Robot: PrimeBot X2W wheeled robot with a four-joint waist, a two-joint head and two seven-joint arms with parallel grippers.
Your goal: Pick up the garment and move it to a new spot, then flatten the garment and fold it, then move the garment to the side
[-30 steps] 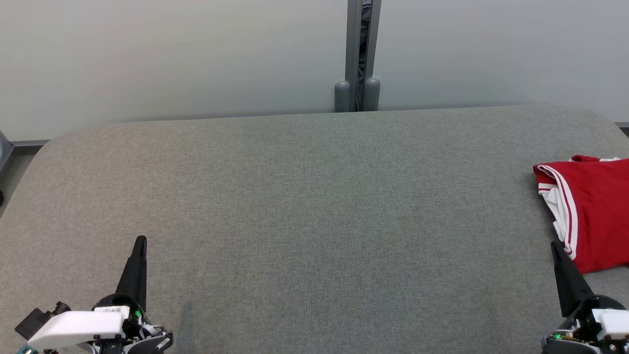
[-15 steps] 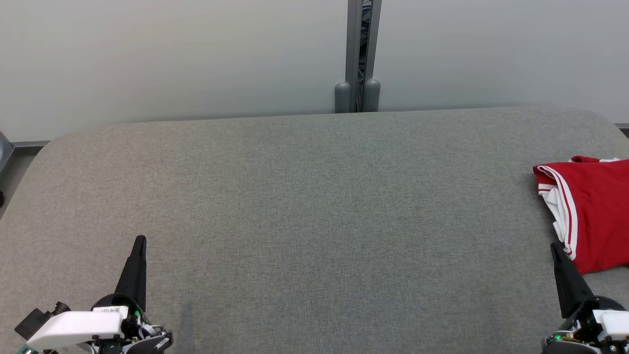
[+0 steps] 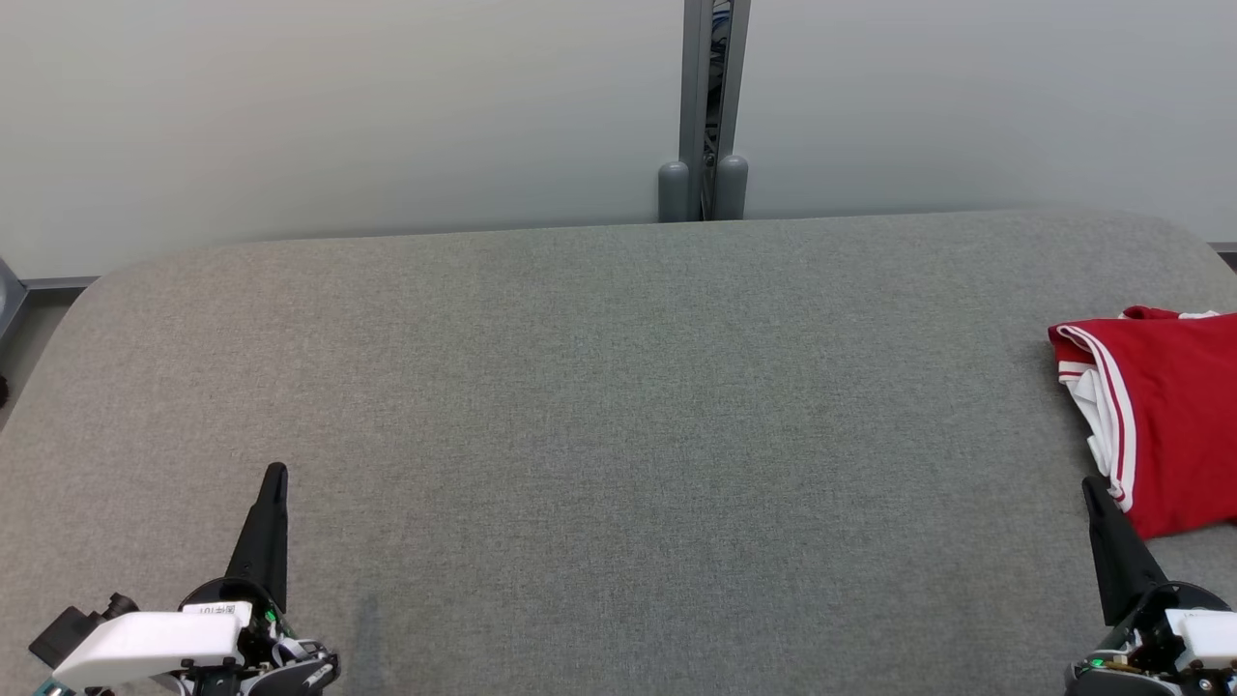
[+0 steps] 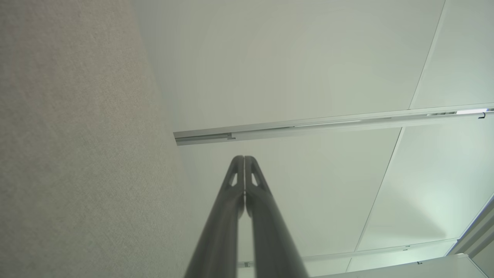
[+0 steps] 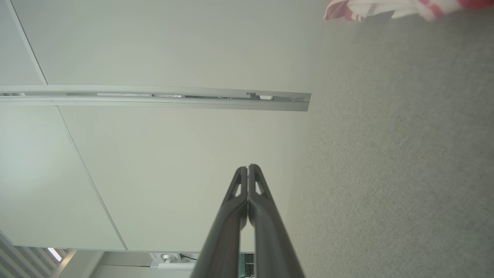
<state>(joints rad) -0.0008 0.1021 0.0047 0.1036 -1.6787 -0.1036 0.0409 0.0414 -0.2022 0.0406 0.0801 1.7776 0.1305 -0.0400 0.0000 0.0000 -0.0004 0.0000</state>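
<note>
Head view: the left gripper point(image 3: 276, 472) is seen at lower left and the right gripper point(image 3: 1089, 483) at lower right, each with fingers pressed together, nothing being held. The garment point(image 3: 1165, 416) is laid at the right edge of the grey padded surface point(image 3: 618, 435), just beside the right gripper's tip.

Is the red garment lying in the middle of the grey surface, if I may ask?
No, the garment lies at the far right of the grey surface, cut off by the head view's edge.
</note>
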